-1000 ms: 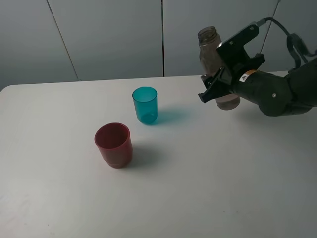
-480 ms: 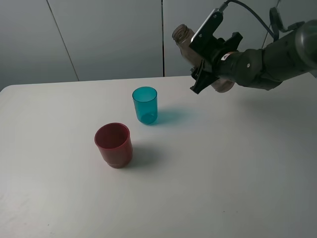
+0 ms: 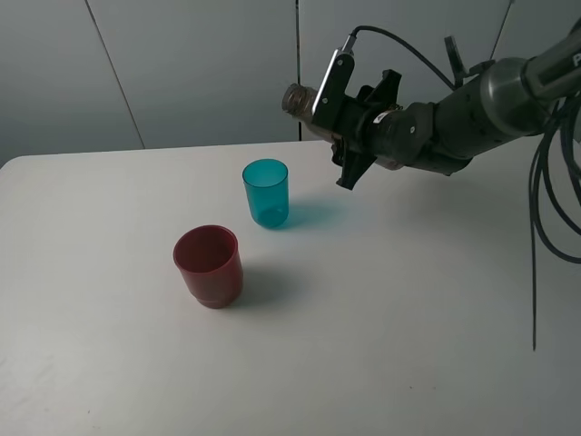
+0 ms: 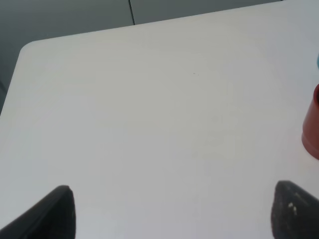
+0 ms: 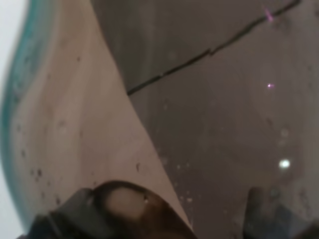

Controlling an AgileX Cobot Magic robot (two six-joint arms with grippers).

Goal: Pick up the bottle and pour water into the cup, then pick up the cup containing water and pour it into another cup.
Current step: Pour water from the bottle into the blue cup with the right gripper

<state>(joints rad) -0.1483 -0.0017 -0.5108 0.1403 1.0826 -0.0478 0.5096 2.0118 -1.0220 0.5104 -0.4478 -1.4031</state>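
My right gripper (image 3: 349,123) is shut on the smoky grey-brown bottle (image 3: 297,97) and holds it in the air, tipped almost flat, mouth pointing left. The mouth is above and slightly right of the teal cup (image 3: 265,193), which stands upright on the table. The red cup (image 3: 209,265) stands upright nearer the front left. In the right wrist view the bottle (image 5: 209,109) fills the picture, with a teal edge (image 5: 12,99) at one side. My left gripper (image 4: 174,219) is open and empty over bare table; the red cup's side (image 4: 313,130) shows at the picture's edge.
The white table (image 3: 408,327) carries only the two cups. Grey wall panels stand behind it. My right arm's cables (image 3: 545,209) hang at the far right.
My right arm has carried the bottle left, toward the teal cup, and tipped it from nearly upright to almost flat. The cups have not moved.
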